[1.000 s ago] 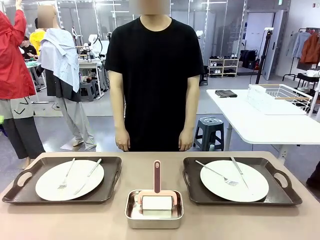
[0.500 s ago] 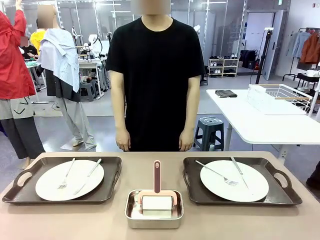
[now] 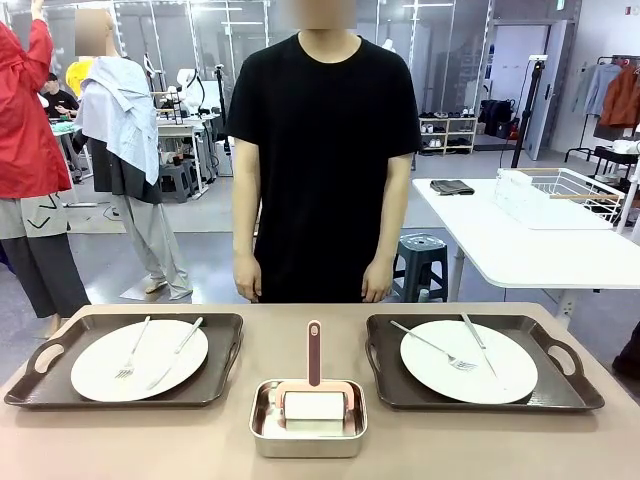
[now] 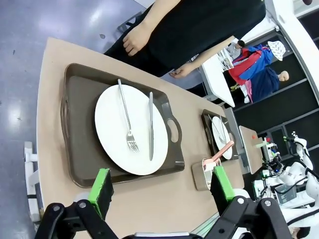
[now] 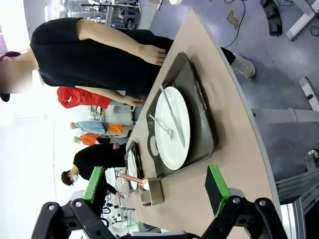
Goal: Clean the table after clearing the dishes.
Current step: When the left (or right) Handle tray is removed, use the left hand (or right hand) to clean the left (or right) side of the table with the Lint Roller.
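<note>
In the front view the table (image 3: 270, 350) is cut off by the lower edge, the legs of the person (image 3: 320, 150) are hidden behind it, and in the left wrist view the far plate (image 4: 220, 130) is too small for its cutlery to be told.

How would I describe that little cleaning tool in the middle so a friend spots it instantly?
Find the large beige-brown table. Midway between the left dark brown rectangular tray and the right dark brown tray sits a small square steel pan. In it lies the white roller with a pink frame and handle, the only pink item on the table.
</note>
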Controlling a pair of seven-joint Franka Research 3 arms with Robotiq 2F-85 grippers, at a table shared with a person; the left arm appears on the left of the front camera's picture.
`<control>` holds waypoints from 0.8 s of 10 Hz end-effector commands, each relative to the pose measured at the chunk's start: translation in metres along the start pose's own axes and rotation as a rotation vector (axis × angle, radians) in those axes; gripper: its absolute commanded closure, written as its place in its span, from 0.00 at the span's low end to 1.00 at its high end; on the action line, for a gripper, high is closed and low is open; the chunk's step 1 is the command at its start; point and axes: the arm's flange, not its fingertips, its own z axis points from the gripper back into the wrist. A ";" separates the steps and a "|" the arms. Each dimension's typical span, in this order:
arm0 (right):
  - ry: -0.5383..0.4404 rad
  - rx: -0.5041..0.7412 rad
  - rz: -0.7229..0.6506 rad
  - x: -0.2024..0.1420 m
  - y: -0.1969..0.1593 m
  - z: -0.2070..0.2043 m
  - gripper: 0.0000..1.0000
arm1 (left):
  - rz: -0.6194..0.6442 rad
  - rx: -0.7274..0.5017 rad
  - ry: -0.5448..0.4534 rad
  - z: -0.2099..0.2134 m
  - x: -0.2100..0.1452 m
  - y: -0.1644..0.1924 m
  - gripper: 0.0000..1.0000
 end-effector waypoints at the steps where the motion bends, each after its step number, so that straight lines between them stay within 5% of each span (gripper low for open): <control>1: 0.010 0.003 0.004 -0.003 0.005 0.002 0.00 | -0.007 -0.017 -0.006 0.004 -0.002 0.001 0.00; 8: 0.010 0.003 0.004 -0.003 0.005 0.002 0.00 | -0.007 -0.017 -0.006 0.004 -0.002 0.001 0.00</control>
